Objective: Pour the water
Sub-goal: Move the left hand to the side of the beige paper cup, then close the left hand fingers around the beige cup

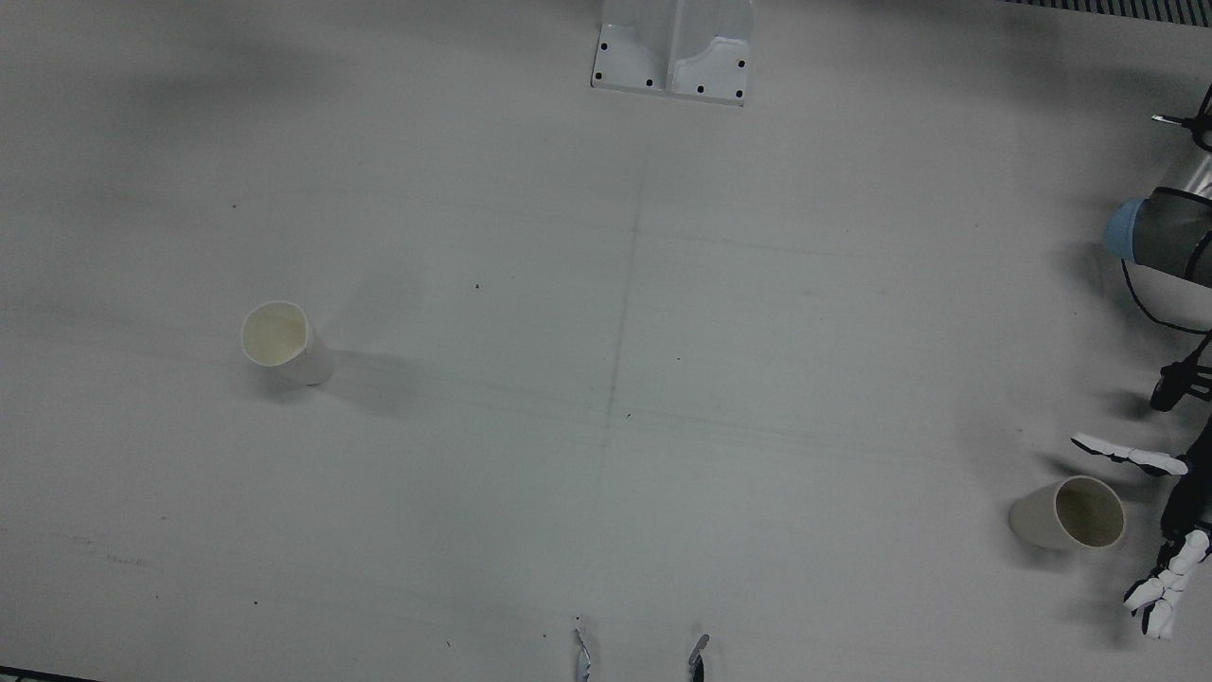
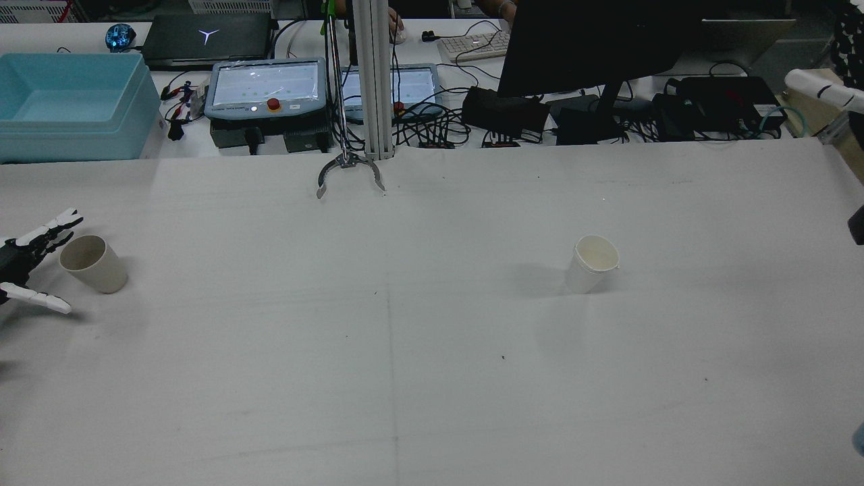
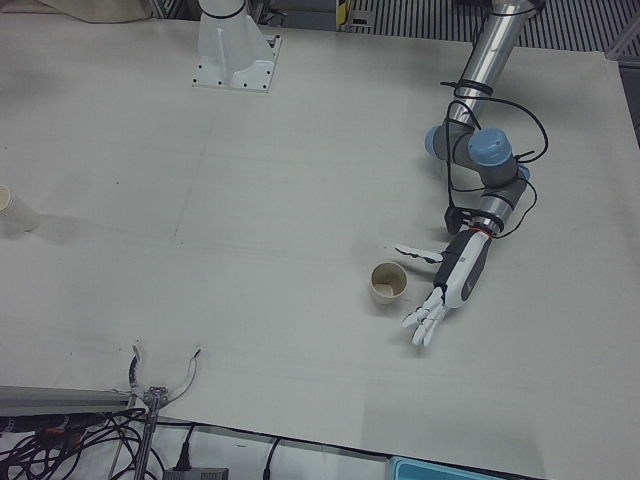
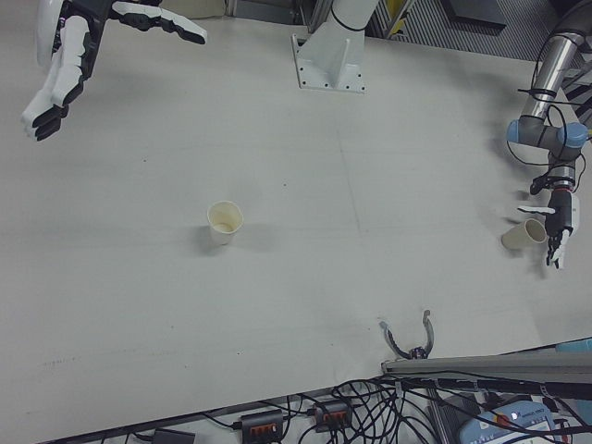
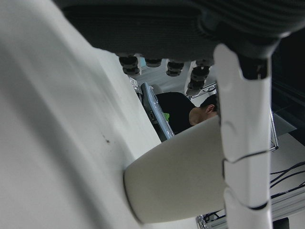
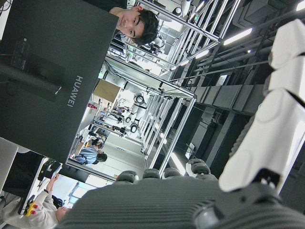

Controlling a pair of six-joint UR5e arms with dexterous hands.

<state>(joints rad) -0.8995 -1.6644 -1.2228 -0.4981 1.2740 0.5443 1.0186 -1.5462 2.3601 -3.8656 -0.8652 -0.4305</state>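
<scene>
The left hand (image 3: 448, 285) has its fingers (image 3: 425, 325) stretched out and spread, the thumb held apart on the far side, so the hand is released and holds nothing. A grey paper cup (image 3: 388, 283) stands upright on the table between the thumb and the other fingers, just beside the palm; from the front and rear views there is a sliver of bare table between cup and hand, so they look apart, though from the hand's own camera one finger crosses in front of the cup's wall and I cannot tell there whether it touches. The cup's mouth is open upward; whether it holds any water cannot be made out.

The right hand (image 4: 65, 46) is raised high over its own far corner of the table, fingers (image 4: 42, 111) straight and splayed, thumb out to the side, released as well and gripping nothing.

A second cup, a white paper cup (image 1: 282, 343), stands upright by itself on the right arm's half of the table (image 1: 606, 398), well apart from both hands and from the grey cup. Its inside looks pale and cream-coloured.

Beyond the table's far edge sits a desk with a dark monitor (image 2: 574, 47), two tablet-like control panels (image 2: 266, 88), a keyboard and a tangle of cables, and a light blue tub (image 2: 67, 101) at one end.
</scene>
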